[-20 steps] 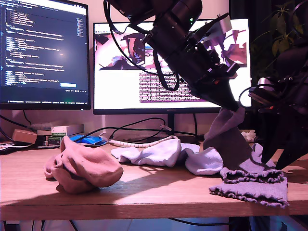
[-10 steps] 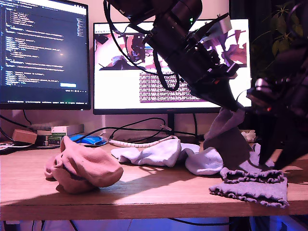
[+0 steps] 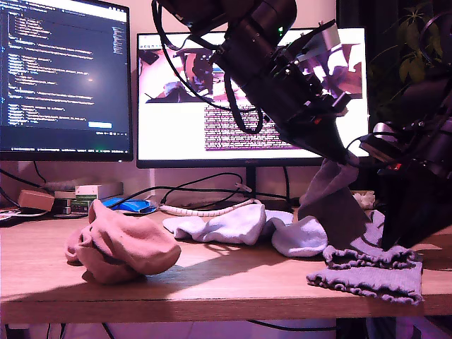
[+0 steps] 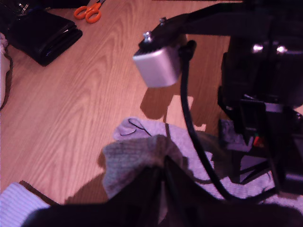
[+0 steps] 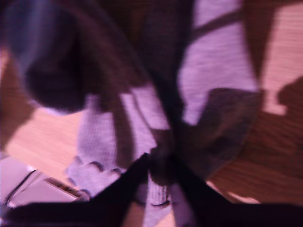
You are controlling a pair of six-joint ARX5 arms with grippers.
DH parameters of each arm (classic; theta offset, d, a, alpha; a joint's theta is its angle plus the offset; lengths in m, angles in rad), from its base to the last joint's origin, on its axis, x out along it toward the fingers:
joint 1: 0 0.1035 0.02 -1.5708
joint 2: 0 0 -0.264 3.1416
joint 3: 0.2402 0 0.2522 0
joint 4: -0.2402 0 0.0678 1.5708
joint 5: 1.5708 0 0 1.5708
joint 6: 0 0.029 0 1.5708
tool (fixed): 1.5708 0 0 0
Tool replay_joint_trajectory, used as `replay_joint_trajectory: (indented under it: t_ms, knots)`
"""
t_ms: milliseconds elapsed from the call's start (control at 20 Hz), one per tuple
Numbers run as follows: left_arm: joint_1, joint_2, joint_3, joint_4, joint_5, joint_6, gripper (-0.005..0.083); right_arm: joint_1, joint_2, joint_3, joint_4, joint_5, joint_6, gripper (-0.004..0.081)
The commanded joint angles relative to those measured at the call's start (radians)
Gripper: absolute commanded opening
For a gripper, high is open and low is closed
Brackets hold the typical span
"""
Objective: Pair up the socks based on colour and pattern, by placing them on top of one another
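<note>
Beyond my first tool [image 4: 163, 177], clamped on a grey sock [image 4: 137, 158], only its wrist view shows orange scissors [image 4: 88, 11].

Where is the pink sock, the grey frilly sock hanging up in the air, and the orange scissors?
pink sock [image 3: 123, 247], exterior view, middle of the bundle.
hanging grey sock [image 3: 337, 205], exterior view, its draped middle.
orange scissors [image 4: 90, 10], first wrist view, the handles.
</note>
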Motion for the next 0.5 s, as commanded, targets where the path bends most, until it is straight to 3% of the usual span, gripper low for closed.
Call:
replay_joint_trajectory:
  t_ms: [0,300,450]
  knots:
    - [-0.001,-0.004,-0.004,0.008,0.004,0.007,-0.0021,0.005,0.006,0.002,-0.006,-0.008,0.001,-0.0011]
    - [0.000,-0.004,-0.004,0.000,0.004,0.010,-0.0021,0.005,-0.023,0.003,-0.025,-0.097,0.004,-0.0013]
    - [0.003,-0.005,0.018,-0.035,0.004,0.037,-0.0021,0.005,-0.050,0.003,-0.066,-0.100,0.000,-0.0013]
